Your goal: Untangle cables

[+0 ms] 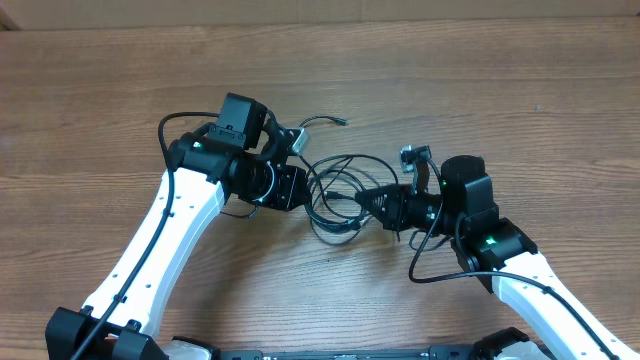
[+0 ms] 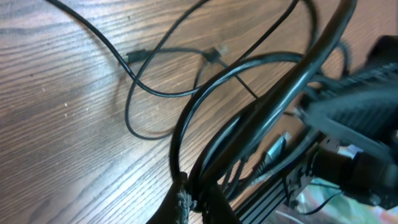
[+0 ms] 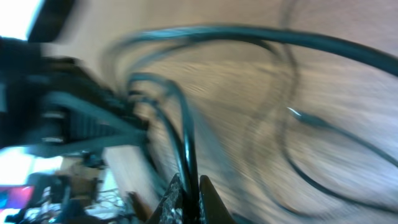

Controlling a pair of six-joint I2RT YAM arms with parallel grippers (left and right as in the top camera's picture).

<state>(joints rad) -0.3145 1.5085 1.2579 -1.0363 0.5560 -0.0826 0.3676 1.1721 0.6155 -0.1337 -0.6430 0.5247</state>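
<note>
Left end effector (image 2: 198, 202): nearest the lens, clenched on the cables (image 2: 297, 74); several black strands rise from between its fingertips.
Right end effector (image 3: 188, 202): clenched on one dark strand that runs up from between its tips; this view is blurred.
Cable position: middle of the wooden desk (image 1: 100, 90), between the two end effectors, in loose overlapping loops.
Long axis: left to right, running from one end effector to the other.
Loose end: one thin cord leaves the far side of the left end effector; its plug tip (image 1: 344, 122) points right.
</note>
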